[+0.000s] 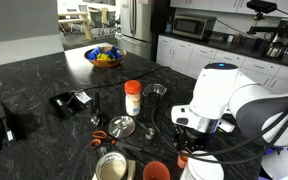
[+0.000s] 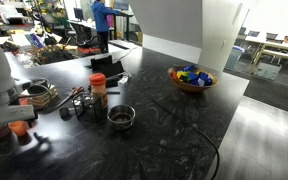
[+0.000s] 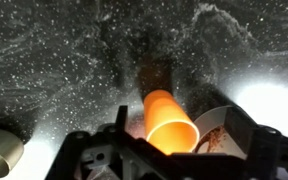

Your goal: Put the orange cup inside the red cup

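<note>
One orange cup (image 3: 169,122) between the jaws in the wrist view, tilted over its own shadow: judged not yet gripped or lifted, jaws nearly wide open. In an exterior view, red cup (image 1: 156,171) just beside, white cup (image 1: 111,166) crowding its far side. In an exterior view, bottle (image 2: 98,88) and metal bowl (image 2: 121,116) close together on the worktop (image 2: 184,140), no obstacle.

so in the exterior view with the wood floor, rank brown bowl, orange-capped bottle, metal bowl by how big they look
1. brown bowl, clearly largest
2. orange-capped bottle and metal bowl: about alike, can't rank
</note>
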Action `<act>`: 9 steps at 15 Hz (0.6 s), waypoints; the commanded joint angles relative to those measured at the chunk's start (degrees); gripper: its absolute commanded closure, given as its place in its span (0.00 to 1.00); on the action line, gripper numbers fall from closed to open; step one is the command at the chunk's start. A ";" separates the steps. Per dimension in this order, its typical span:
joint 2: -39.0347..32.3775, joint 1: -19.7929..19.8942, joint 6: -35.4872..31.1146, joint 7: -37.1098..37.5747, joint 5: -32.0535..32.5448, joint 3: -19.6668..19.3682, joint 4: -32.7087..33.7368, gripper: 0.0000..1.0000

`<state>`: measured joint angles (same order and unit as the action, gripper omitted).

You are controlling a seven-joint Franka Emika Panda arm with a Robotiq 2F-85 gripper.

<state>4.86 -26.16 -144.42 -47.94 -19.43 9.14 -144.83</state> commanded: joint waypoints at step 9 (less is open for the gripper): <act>-1.08 5.19 -1.58 1.54 1.60 3.11 2.33 0.81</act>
<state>3.55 -22.65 -146.38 -46.72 -18.15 10.84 -142.96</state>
